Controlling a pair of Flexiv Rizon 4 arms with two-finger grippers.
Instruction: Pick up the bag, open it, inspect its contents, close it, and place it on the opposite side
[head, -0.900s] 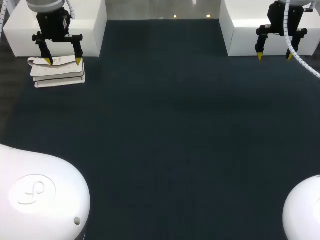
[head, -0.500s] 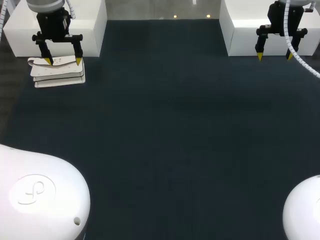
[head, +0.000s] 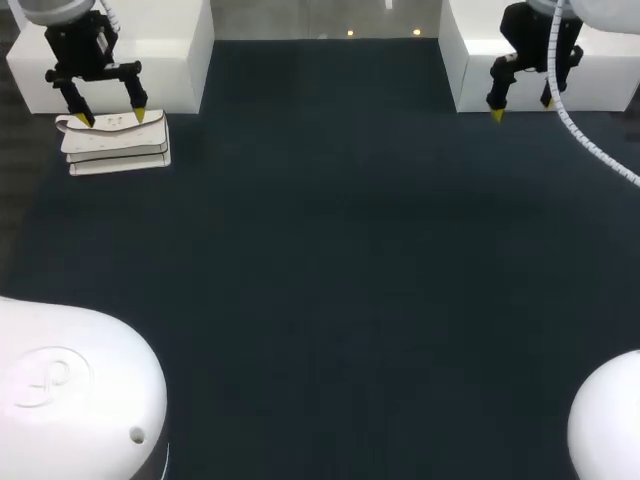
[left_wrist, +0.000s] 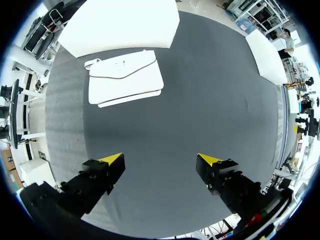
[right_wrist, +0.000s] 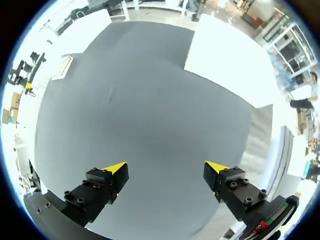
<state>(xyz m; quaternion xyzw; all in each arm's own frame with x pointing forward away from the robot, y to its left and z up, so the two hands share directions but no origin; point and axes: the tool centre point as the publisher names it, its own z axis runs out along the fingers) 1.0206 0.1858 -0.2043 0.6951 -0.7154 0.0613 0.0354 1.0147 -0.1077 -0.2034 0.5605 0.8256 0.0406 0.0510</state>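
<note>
A flat white bag with a flap and a strap lies on the dark mat at the far left, close to a white block. My left gripper hangs open in front of the bag with nothing in it. In the left wrist view the bag lies well ahead of the open left gripper, with bare mat between the yellow tips. My right gripper is open and empty at the far right, in front of the other white block. In the right wrist view the right gripper has only mat under it.
Two white blocks stand at the back of the table, one at the left behind the bag and one at the right. The dark mat covers the table between them.
Both arms have shifted: the left gripper moved a little left and towards the back, and the right gripper moved left. Both stay open. The bag has not moved.
</note>
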